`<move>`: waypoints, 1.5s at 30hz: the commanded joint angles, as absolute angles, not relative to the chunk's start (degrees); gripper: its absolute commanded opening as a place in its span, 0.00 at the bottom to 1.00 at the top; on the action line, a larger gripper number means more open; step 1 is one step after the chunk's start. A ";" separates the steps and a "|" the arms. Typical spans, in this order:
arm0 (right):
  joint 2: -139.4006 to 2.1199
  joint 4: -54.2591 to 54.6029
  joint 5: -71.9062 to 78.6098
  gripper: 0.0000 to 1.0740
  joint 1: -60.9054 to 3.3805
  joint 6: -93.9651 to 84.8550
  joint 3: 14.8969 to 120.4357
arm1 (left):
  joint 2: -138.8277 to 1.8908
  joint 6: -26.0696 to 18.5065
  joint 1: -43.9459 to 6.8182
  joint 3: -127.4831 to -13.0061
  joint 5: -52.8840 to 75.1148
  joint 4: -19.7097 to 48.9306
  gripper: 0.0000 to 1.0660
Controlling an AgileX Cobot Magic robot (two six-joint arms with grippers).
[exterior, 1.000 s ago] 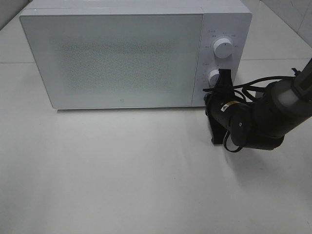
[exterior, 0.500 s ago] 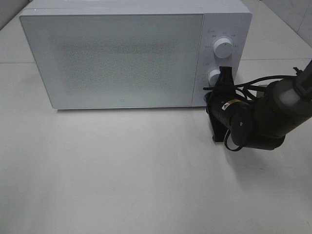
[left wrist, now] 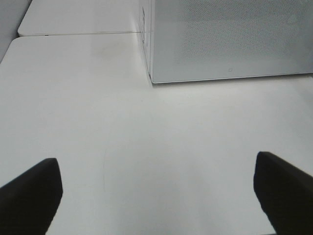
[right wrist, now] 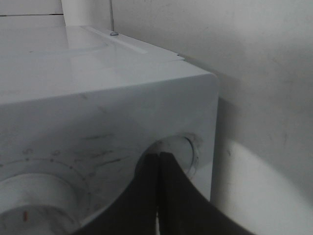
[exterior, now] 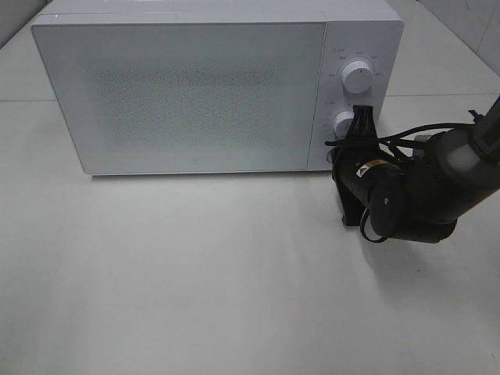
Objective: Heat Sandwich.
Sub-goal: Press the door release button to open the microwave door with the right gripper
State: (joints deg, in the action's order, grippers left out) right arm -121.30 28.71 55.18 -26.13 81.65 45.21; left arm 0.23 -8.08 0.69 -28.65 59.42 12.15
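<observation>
Farthest left, the left gripper (left wrist: 156, 196) hangs over the bare white table (exterior: 195, 273) with its jaws spread wide and nothing between them, well apart from the front corner of the microwave (exterior: 195, 31). Next comes the microwave's door (exterior: 187, 86), shut flat and frosted, so the sandwich cannot be seen anywhere in these views (my guess is that it sits inside, behind that door, since nothing lies on the table). Right of the door is the control panel, with the upper knob (exterior: 358, 76) above the lower knob (exterior: 342, 123). The right gripper (exterior: 361, 117) reaches in from the right with its jaws pressed together and holding nothing, the tips at the lower knob's rim; the wrist view puts them right against it, though I cannot tell how firm the contact is. The step looks like opening the door by pressing that knob. With shut tips pushing instead of pinching, they could skate off the smooth round rim and leave the knob unpressed. A push aimed too far inward could shove the oven back across the table. Too weak a press would leave the door shut.
</observation>
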 commanded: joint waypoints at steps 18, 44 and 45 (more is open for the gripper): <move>-123.99 26.18 70.30 0.00 -24.41 80.21 52.65 | 1.38 -7.85 0.92 -28.71 58.73 9.63 0.97; -123.99 25.95 66.98 0.00 -24.41 80.27 52.65 | 1.38 -7.85 0.92 -28.71 58.79 9.63 0.97; -123.99 25.95 66.98 0.00 -24.41 80.27 52.65 | 1.38 -7.85 0.92 -28.71 58.79 9.63 0.97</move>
